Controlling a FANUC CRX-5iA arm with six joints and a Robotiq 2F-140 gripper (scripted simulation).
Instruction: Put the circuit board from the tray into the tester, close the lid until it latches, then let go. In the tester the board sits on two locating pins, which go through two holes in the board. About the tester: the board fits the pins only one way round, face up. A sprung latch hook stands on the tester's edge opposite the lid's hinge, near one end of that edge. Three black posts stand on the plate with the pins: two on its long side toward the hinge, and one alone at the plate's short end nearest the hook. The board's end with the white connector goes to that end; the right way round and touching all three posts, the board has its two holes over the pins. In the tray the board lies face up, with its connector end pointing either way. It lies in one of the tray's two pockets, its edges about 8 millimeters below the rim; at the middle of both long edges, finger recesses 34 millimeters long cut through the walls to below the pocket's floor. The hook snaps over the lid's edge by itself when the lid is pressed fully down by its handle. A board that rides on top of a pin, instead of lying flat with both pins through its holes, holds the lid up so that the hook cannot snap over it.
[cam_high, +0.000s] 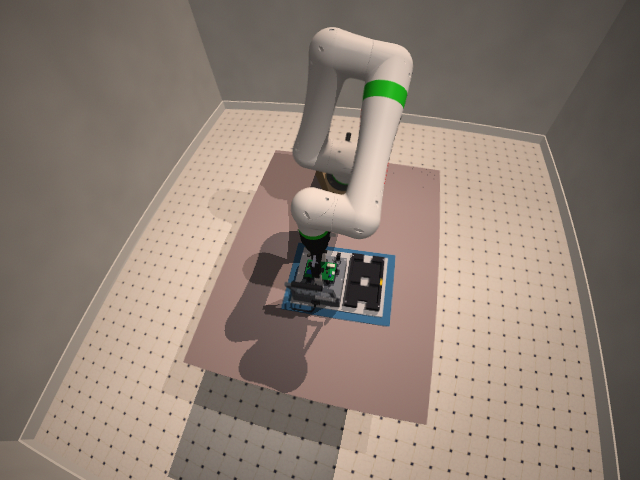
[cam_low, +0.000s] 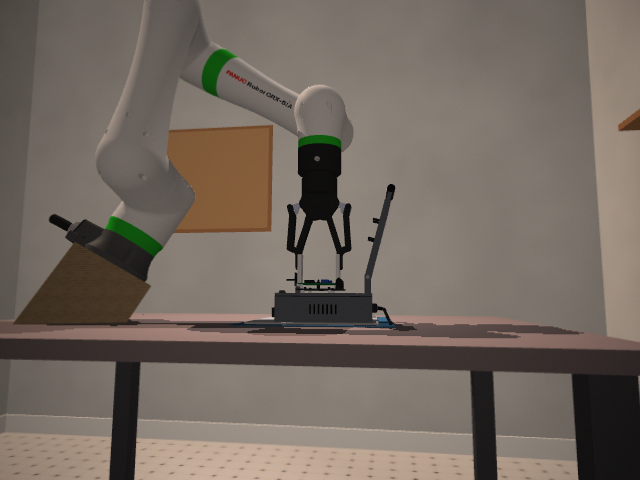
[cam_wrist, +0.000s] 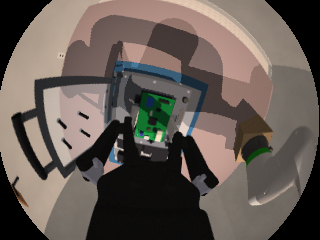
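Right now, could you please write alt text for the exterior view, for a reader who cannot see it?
A white robot arm's end effector grips a green circuit board by its edges just above a dark tester on a table. The tester's lid stands open, nearly upright.

Locating pins and board holes: too small to tell in any view. The circuit board's (cam_wrist: 155, 118) near end is visible between the fingers in the wrist view. Seating on pins: cannot tell.
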